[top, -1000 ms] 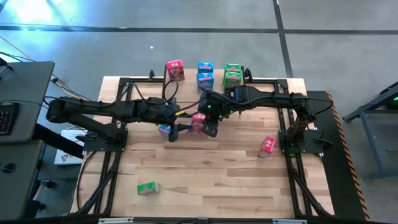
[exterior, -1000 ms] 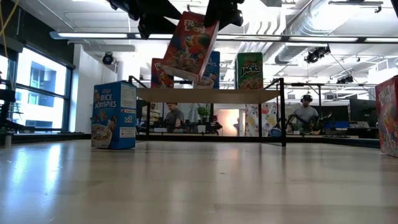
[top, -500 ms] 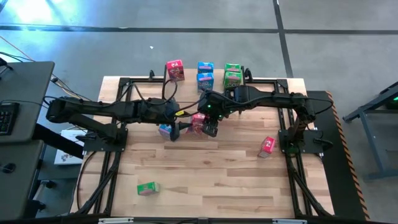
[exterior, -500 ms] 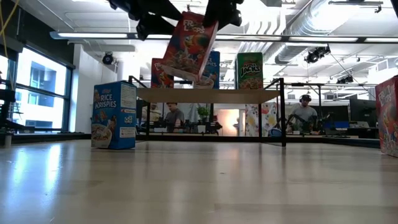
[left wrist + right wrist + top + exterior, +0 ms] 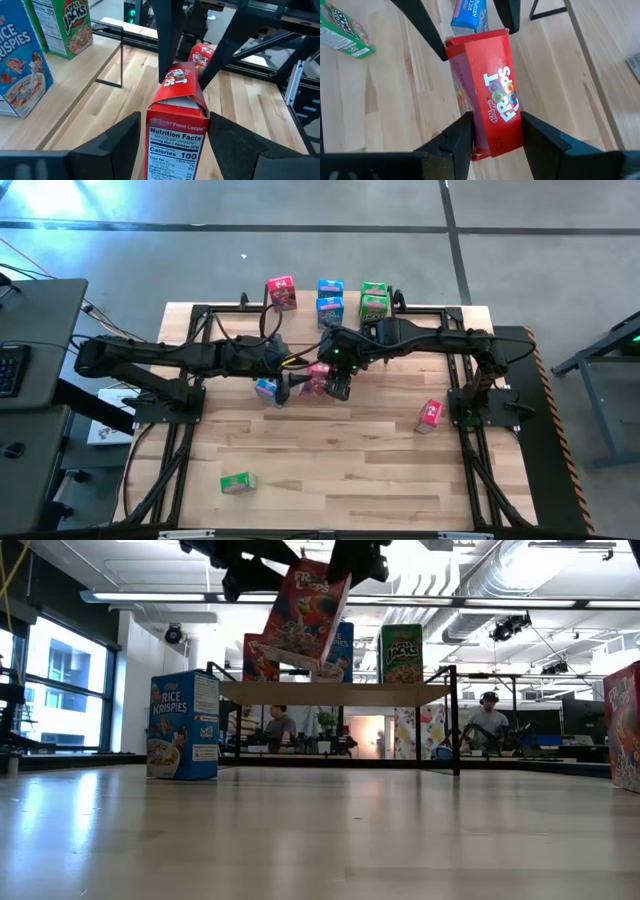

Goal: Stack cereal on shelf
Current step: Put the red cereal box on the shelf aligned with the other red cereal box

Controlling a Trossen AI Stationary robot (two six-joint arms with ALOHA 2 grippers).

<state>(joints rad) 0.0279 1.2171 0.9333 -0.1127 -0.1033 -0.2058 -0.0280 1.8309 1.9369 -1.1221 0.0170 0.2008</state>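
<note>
Above mid-surface: a red cardboard Froot Loops box (image 5: 319, 377) hangs in the air, tilted, between the two hands, clear of the slatted wooden surface (image 5: 330, 470).
Right hand (image 5: 492, 131): narrow, fingers clamped on the flat faces of the red box; this hand carries it.
Left hand (image 5: 172, 134): fingers set on either side of the same box at its nutrition-panel end, close against its sides; whether they press it or merely bracket it I cannot tell.
Shelf: small light-wood plank shelf on thin black legs (image 5: 335, 693) at the far edge of the surface, beyond the held box.
On the shelf: one red box (image 5: 282, 292), two blue boxes (image 5: 330, 298) one behind the other, two green Apple Jacks boxes (image 5: 374, 300) likewise.
Loose stock: a blue Rice Krispies box (image 5: 184, 725) upright on the surface just beside the left hand; a green box (image 5: 237, 483) lying flat near the front edge; another red box (image 5: 430, 414) near the right arm's base.
Step in hand (judgement): two-handed handling of the red box in the air, probably a hand-over or re-orientation before placing; five of nine shelved.
Next move calls for: one hand letting go, box turned upright, then carried to the red column at the shelf's left end.
Risk: tilted box could slip when one grip opens.
</note>
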